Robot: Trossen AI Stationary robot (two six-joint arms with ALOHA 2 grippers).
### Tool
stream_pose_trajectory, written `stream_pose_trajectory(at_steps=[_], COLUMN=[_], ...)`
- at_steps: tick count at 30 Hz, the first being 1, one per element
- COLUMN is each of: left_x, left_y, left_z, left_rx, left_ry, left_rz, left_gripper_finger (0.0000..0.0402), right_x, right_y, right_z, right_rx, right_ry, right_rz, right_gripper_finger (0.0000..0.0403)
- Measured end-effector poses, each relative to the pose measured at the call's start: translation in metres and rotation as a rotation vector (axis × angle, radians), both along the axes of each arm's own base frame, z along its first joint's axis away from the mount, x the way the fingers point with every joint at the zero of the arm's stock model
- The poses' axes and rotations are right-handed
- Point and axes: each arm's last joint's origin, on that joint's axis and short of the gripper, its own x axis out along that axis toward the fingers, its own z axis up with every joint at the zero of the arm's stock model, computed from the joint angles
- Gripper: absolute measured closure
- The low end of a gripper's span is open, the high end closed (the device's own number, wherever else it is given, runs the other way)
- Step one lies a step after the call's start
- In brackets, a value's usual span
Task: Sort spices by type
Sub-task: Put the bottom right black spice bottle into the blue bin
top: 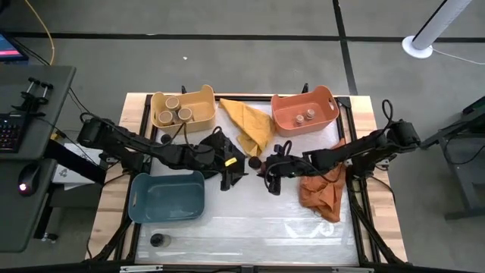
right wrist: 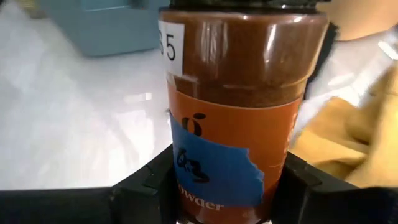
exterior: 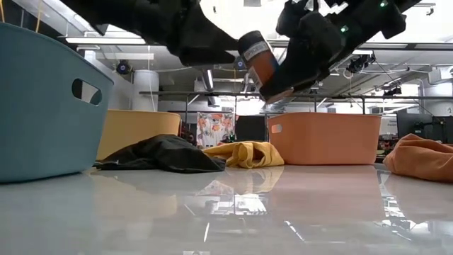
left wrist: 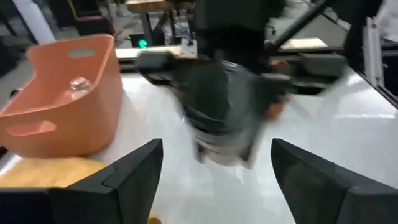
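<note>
Table [top: 250,227]: glossy white top, light wood edges.

Blue bin [top: 168,197], front left, nothing visible inside. Yellow bin [top: 183,108], back left, holds three wide tan-topped jars [top: 176,113]. Orange bin [top: 303,112], back right, holds two small brownish-topped jars [top: 305,117].

Cloths: orange cloth [top: 322,189] bunched at right under the right arm; yellow cloth [top: 248,125] between the yellow and orange bins; black cloth [exterior: 161,154] heaped by the yellow bin, under the left arm.

Right gripper [top: 270,182] at table centre, raised off the surface. Its jaws are clamped on a dark-topped spice jar [right wrist: 233,109] of brown powder with an orange and blue label. The right wrist view shows the jar upright between the two fingers, one on each side of its lower body. In the low view the jar hangs tilted in the air, well above the tabletop.

Left gripper [top: 229,178] just beside it, facing the right gripper. Jaws spread wide, nothing between them; fingers [left wrist: 134,171] stand apart from the jar, not touching it.

One black-topped jar [top: 158,240] alone at the front left edge, in front of the blue bin.
</note>
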Motion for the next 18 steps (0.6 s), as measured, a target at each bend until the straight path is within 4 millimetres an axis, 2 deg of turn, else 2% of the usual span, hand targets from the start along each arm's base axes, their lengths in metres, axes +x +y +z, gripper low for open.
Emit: stream_pose_trajectory(at_steps=[5, 8, 10, 18], left_x=[0.011, 0.019, 0.022, 0.049], left_y=[-0.002, -0.003, -0.004, -0.007], left_z=[0.013, 0.014, 0.008, 0.001], left_rx=[-0.002, -0.003, -0.003, 0.0], left_ry=[-0.04, -0.014, 0.037, 0.054], left_rz=[-0.025, -0.042, -0.043, -0.061], left_gripper_finger=[0.0097, 0.0092, 0.0091, 0.0091], right_x=[0.0, 0.001, 0.001, 0.003], right_y=[0.004, 0.005, 0.006, 0.007], right_z=[0.001, 0.003, 0.002, -0.003], right_rx=[0.001, 0.003, 0.012, 0.016], right_ry=[-0.009, -0.029, -0.03, -0.009], right_rz=[0.015, 0.023, 0.037, 0.081], right_gripper_finger=[0.0238, 0.0239, 0.0239, 0.024])
